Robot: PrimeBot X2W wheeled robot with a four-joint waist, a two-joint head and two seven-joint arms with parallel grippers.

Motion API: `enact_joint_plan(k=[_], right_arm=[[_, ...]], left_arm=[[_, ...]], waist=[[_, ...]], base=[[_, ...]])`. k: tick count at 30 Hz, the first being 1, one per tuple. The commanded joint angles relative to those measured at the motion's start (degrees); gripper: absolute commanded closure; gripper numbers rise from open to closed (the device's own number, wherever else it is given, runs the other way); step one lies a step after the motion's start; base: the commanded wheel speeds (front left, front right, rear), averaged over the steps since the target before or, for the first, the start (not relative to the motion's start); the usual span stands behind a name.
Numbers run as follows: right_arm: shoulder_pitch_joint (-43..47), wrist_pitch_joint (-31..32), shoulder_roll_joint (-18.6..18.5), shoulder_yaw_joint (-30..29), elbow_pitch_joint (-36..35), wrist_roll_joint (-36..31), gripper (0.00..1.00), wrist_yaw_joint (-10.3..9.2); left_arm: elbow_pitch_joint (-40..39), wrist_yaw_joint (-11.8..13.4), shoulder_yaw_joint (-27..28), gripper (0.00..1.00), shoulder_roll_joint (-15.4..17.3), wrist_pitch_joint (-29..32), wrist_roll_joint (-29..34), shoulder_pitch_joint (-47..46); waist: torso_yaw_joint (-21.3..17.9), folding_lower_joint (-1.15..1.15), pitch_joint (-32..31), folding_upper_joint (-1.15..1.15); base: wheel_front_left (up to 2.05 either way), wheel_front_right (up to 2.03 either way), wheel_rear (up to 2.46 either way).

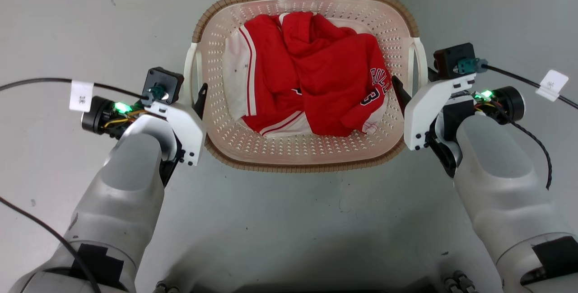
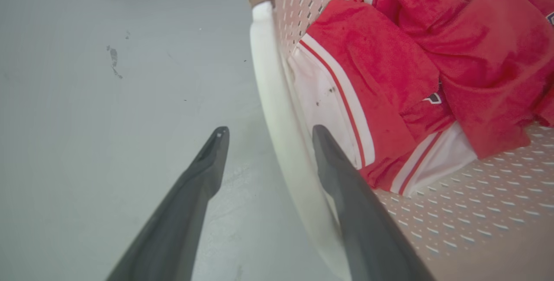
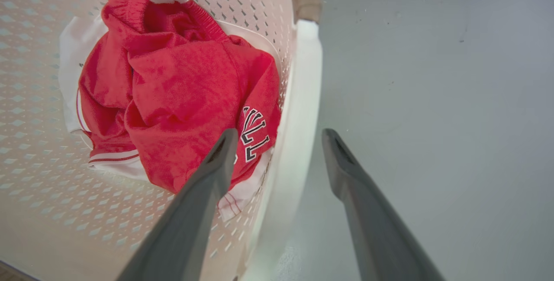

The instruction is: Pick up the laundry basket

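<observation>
Cream laundry basket (image 1: 293,146) holding red jersey (image 1: 329,85) marked "3" and "LL"; left gripper (image 2: 267,136) and right gripper (image 3: 279,136) both spread astride its white handles (image 1: 190,72).

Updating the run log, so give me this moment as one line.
phase: pre-grasp | left gripper: open, fingers astride left handle | right gripper: open, fingers astride right handle | laundry basket: on floor, red clothes inside

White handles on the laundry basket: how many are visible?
2. One handle is on the laundry basket's left side, straddled by the left tool; the other is on its right side, straddled by the right tool.
</observation>
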Motion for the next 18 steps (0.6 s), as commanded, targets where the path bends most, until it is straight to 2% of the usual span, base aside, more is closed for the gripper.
enact_joint_plan(k=[1, 18], right_arm=[[-1.08, 0.05, -0.03, 0.3, 0.4, 0.77, 0.0, -0.04], [-5.19, 0.48, -0.02, 2.11, 5.92, 0.99, 0.0, -0.04]], left_arm=[[0.57, 0.15, -0.45, 0.0, 0.61, 0.45, -0.43, -0.67], [1.47, 0.16, -12.41, 0.0, 1.58, 1.58, -8.28, -4.07]], waist=[[0.03, -0.01, 0.31, 0.0], [0.87, -0.01, 2.71, 0.0]], base=[[0.0, 0.0, 0.0], [0.0, 0.0, 0.0]])
